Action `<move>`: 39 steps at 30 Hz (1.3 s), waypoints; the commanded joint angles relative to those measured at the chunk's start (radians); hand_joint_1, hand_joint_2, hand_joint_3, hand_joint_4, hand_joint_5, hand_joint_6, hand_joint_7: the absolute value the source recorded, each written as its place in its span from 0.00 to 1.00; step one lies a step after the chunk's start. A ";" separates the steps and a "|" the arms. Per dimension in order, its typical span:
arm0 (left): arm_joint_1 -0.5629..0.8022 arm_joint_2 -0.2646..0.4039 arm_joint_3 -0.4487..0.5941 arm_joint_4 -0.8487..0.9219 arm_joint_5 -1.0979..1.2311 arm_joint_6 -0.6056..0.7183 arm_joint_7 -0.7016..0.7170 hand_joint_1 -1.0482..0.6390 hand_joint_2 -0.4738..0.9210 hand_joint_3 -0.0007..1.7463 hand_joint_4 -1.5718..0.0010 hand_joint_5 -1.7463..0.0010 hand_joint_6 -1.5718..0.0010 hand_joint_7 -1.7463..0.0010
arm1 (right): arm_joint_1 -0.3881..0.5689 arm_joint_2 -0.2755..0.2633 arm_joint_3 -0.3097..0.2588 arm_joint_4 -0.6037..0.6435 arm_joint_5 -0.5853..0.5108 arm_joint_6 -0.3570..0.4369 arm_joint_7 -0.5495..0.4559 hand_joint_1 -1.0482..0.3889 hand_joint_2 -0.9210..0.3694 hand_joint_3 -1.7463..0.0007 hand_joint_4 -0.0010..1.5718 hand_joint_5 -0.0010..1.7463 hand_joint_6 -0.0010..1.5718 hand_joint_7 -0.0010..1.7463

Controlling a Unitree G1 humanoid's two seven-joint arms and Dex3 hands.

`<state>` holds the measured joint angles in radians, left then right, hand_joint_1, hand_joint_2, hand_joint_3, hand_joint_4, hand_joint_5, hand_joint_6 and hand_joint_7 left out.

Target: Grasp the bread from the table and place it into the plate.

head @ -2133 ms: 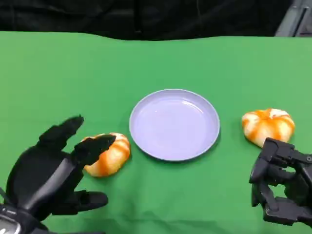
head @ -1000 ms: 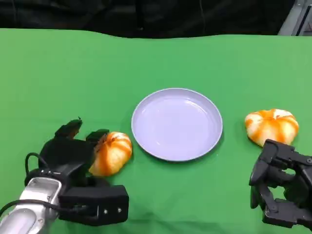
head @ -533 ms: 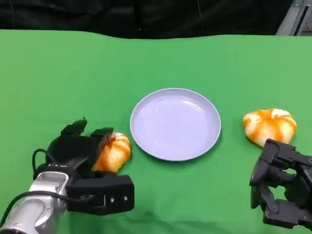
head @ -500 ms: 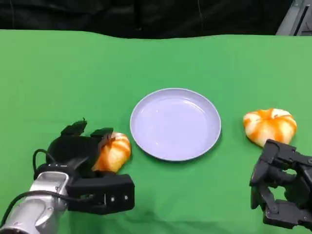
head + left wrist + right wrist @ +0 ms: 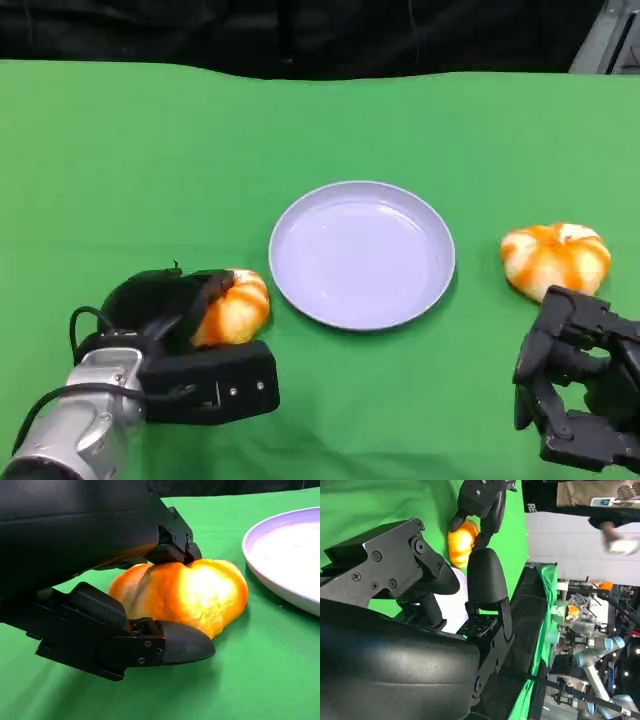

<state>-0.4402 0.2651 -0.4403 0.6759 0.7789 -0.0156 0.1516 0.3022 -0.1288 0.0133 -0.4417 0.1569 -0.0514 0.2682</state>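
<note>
Surface: you have a green cloth-covered table (image 5: 120,150), lightly wrinkled along the near edge, with a black backdrop (image 5: 300,35) behind the far edge. In the right wrist view you can see a person's hand (image 5: 615,535), blurred, past the table's edge, plus lab clutter and what looks like another robot arm (image 5: 600,650), too small to make out in detail.

Bread (image 5: 235,308): a round bun, orange with pale cream streaks, lobed like a small pumpkin, glossy in the left wrist view (image 5: 185,600). It lies on the cloth at about 8 o'clock from the plate (image 5: 362,320), just beside the plate's rim and not touching it. The plate is pale lavender, shallow, at table centre.

A second bun (image 5: 556,258) of the same look lies at 3 o'clock from the plate, well apart from it.

Left hand (image 5: 165,315): fingers (image 5: 170,540) wrapped over the bread's top and one digit along its near side; it has not yet closed on the bread, which rests on the cloth.

Right hand (image 5: 580,380): at 6 o'clock from the second bun, fingers curled inward, nothing in them; not touching that bun.
</note>
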 commanded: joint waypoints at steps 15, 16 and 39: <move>0.007 -0.011 0.047 0.122 -0.066 -0.206 0.416 0.57 1.00 0.12 0.49 0.45 0.32 0.94 | 0.009 -0.001 -0.004 -0.013 -0.004 -0.001 -0.012 0.73 0.21 0.35 0.51 1.00 0.42 0.91; 0.003 -0.004 0.055 0.126 -0.069 -0.244 0.461 0.58 1.00 0.12 0.51 0.35 0.29 0.94 | 0.009 -0.002 -0.005 -0.011 -0.005 -0.003 -0.012 0.73 0.21 0.36 0.51 1.00 0.42 0.91; -0.092 -0.031 0.083 -0.147 -0.059 -0.240 0.378 0.56 0.73 0.55 0.50 0.00 0.51 0.12 | 0.016 -0.010 -0.010 -0.017 -0.008 0.004 -0.009 0.74 0.19 0.39 0.50 1.00 0.42 0.90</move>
<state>-0.4801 0.2660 -0.3286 0.5153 0.7167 -0.2559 0.5782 0.3126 -0.1293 0.0087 -0.4497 0.1502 -0.0515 0.2636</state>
